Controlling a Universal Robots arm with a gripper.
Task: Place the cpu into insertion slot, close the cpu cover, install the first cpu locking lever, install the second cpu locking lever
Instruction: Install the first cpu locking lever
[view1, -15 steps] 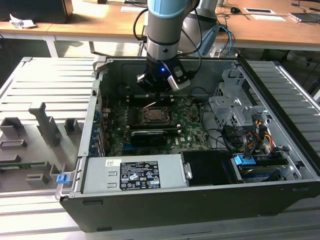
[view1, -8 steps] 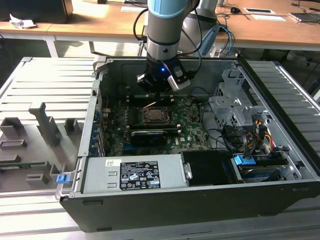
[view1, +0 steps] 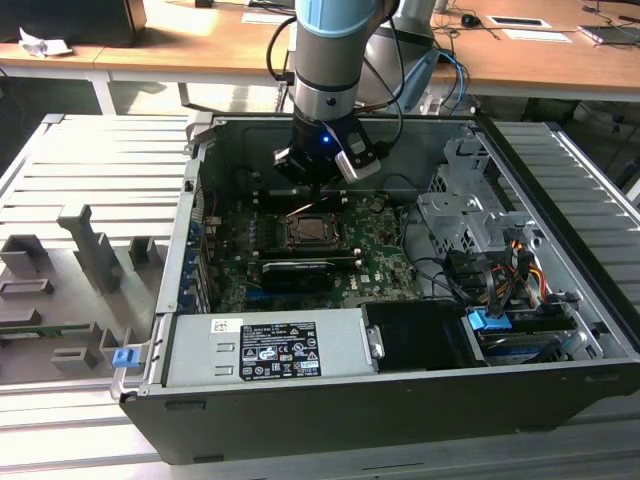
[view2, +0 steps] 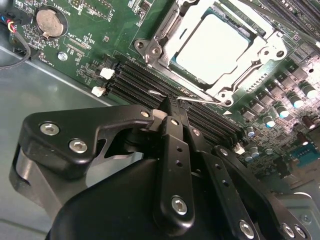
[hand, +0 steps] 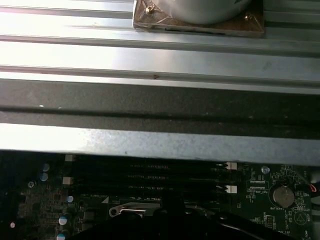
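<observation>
Pincer (view2: 172, 112) hovered fingers-together, empty, tips at thin wire lever (view2: 200, 100) by memory slots (view2: 145, 82). Just beyond: cpu (view2: 212, 47) seated in slot, cover (view2: 170, 35) down over it. Risk, judged: tips slipping off springy lever, scraping board (view2: 90, 45).

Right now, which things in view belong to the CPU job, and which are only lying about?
Job: cpu seated in the insertion slot, cpu cover down around it, gripper beside the socket.

Lying about: memory slots, coin battery, power supply.
</observation>
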